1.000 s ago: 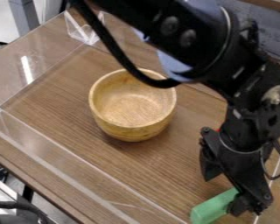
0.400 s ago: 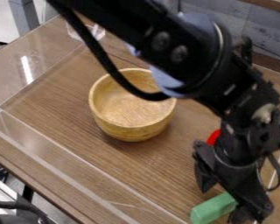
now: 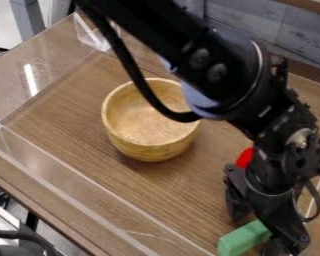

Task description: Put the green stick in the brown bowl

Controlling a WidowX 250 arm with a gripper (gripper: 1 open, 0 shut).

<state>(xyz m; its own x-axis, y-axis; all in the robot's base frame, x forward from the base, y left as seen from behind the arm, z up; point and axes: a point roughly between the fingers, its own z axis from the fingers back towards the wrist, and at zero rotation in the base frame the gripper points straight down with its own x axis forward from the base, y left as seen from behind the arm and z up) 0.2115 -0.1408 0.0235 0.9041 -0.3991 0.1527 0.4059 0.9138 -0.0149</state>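
Wooden table surface [image 3: 69, 150] with dark grain, seen from above at an angle; clear plastic walls [image 3: 43, 60] rising along its left and far edges, with glare on the panels.

Brown bowl [image 3: 151, 121] standing upright left of centre on the table, round, thick-walled, light wood with visible grain. Interior bare, nothing seen inside. Taken here as the landmark.

Black cable [image 3: 136, 75] looping down from the upper part of the arm and crossing over the far rim of the bowl, on the bowl's right half.

Black robot arm [image 3: 210, 60] entering from the top, sweeping over and behind the bowl, then dropping to the right of it and nearer the camera.

Small red object [image 3: 243, 158] showing just right of the bowl, mostly hidden behind the arm; shape not clear enough to identify.

Gripper [image 3: 268, 222] well to the right of the bowl and nearer the camera, pointing straight down, low over the table. Fingers spread wide apart, one on each side of the stick, clamped on nothing visible. Contact between fingers and stick not determinable from this view.

Green stick [image 3: 243, 239] lying flat on the table at the bottom right, well apart from the bowl, outside it. Plain light green, short bar, angled up to the right, its right end under the gripper.
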